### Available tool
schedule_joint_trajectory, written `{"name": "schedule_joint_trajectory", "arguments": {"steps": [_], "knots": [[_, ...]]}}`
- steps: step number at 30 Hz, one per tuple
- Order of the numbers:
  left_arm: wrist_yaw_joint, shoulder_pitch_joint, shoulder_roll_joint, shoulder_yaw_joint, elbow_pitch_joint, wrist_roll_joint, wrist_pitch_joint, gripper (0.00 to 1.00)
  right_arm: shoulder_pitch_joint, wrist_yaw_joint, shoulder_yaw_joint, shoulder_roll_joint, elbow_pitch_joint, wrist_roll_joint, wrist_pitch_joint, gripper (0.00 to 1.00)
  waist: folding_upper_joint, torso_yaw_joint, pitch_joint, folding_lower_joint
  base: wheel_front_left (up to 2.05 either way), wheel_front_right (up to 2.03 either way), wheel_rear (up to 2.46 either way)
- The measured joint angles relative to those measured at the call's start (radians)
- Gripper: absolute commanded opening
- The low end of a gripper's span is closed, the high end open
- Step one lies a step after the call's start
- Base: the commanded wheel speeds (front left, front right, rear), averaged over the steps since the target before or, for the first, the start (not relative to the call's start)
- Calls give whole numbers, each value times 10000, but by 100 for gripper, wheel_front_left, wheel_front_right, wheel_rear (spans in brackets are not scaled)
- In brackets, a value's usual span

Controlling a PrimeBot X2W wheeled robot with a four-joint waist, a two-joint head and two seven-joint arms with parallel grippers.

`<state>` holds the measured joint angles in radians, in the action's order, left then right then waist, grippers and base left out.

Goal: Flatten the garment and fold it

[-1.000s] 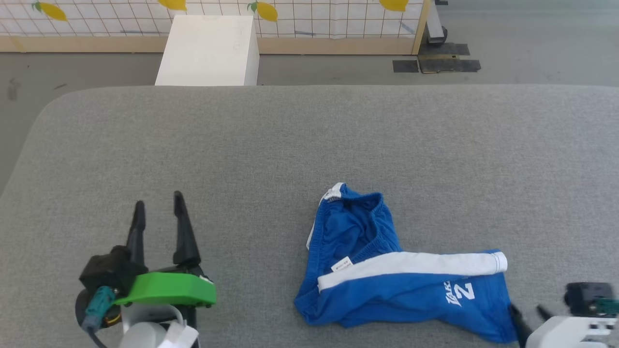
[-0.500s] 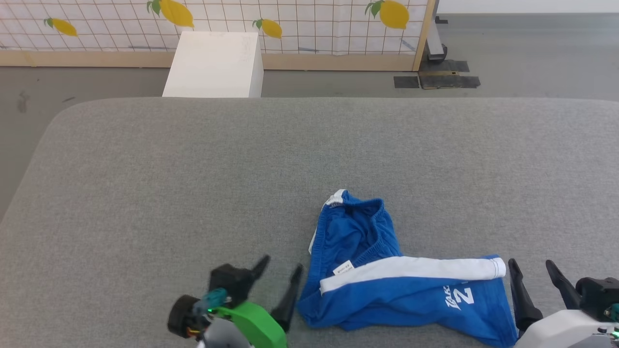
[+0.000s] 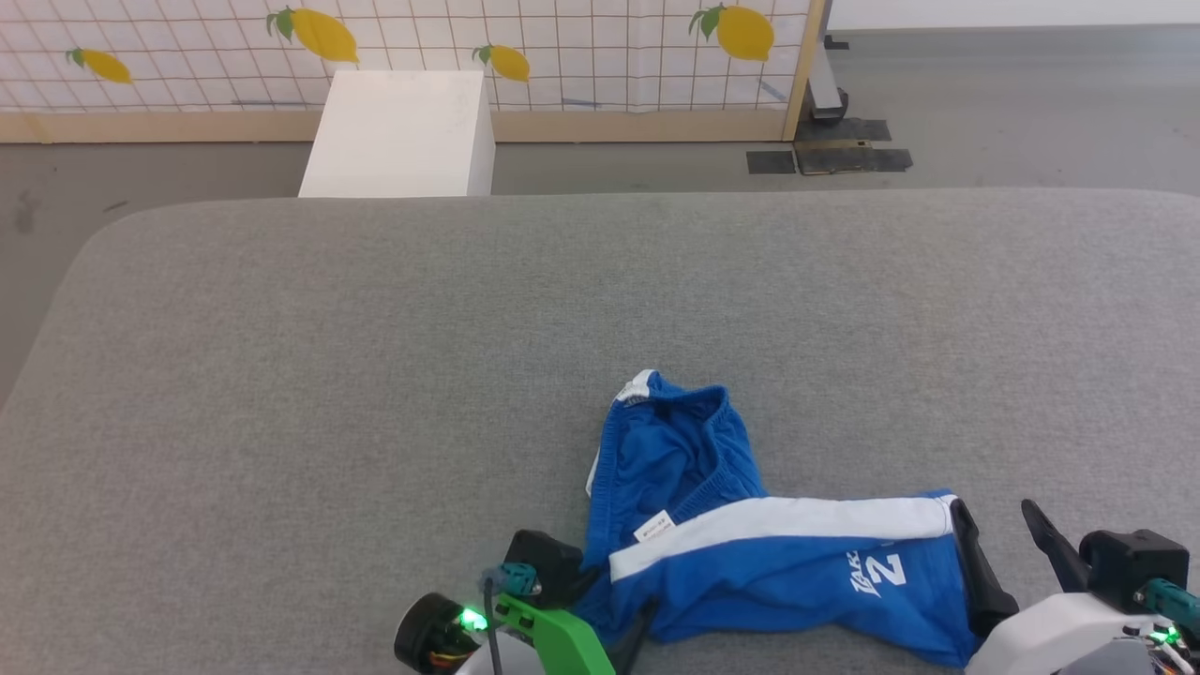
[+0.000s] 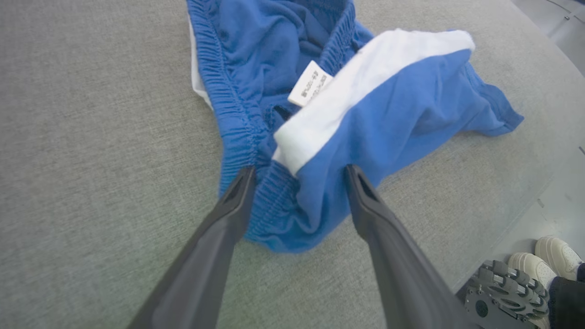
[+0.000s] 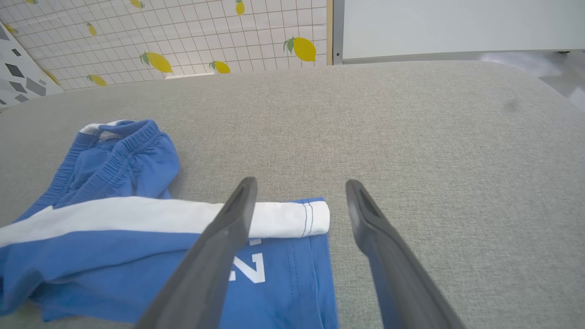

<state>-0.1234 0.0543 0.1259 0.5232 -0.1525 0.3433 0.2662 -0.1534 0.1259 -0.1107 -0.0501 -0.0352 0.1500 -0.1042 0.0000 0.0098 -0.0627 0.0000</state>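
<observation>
Head view: left hand (image 3: 617, 596) now at garment (image 3: 797, 574).

Garment (image 3: 750, 572): bright blue shorts, crumpled, partly bunched. Lies on grey bench (image 3: 422, 328), near front edge, right of centre. Elastic waistband gapes open toward far side, white label showing. White side stripe runs rightward to hem; white "2" print on leg.

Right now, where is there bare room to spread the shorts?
The grey surface lies bare from the shorts to its far edge and leftward. The near edge is crowded: left fingers straddle the waistband, right fingers straddle the leg hem.
</observation>
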Motion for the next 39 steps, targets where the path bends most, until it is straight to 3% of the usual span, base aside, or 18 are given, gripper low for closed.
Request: {"name": "schedule_joint_trajectory", "arguments": {"steps": [8,9,12,13,25,39], "knots": [[13,209,-90,29,107,81,29,100,115,0,59,0,63,42,33,100,0,-135,-143,0,0,0,0],[13,226,-88,29,165,102,69,90,119,0,59,0,69,75,35,100,0,-132,-165,0,0,0,0],[38,307,-71,-15,362,155,176,17,174,0,69,0,100,102,35,100,0,-105,-217,0,0,0,0],[90,321,-61,-52,424,182,201,0,195,0,75,0,105,104,35,100,0,-97,-227,0,0,0,0],[428,34,316,-303,1292,548,830,0,349,0,180,4,263,82,-280,100,0,-57,-354,0,0,0,0],[497,92,316,-130,1452,616,943,0,2724,0,38,-2,2516,-621,-4057,100,0,-9,-730,0,0,0,0]]}}
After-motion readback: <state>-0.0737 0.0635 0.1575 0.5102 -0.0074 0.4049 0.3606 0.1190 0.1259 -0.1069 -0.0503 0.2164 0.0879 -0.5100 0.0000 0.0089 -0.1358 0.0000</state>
